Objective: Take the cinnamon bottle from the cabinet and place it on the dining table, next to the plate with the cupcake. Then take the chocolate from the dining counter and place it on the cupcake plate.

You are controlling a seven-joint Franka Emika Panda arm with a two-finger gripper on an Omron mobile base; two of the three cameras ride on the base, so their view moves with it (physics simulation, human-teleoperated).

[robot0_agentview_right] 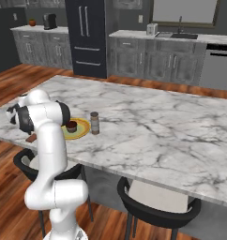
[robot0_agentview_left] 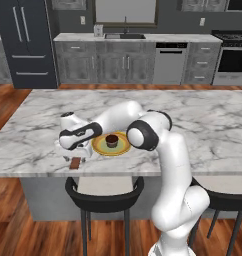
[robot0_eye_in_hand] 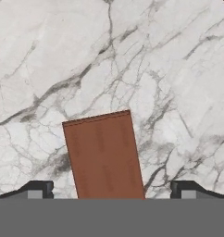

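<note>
On the dining table (robot0_agentview_left: 203,125), the gripper (robot0_eye_in_hand: 112,189) hung with its jaws spread wide on either side of the flat chocolate (robot0_eye_in_hand: 104,155), not pinching it, left of the plate (robot0_agentview_left: 99,146) bearing the cupcake (robot0_agentview_left: 112,141), with the cinnamon bottle (robot0_agentview_right: 94,123) upright just beyond.

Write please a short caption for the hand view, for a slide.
Open gripper poised above the chocolate lying flat on the marble dining counter, one fingertip at each side of the bar.
</note>
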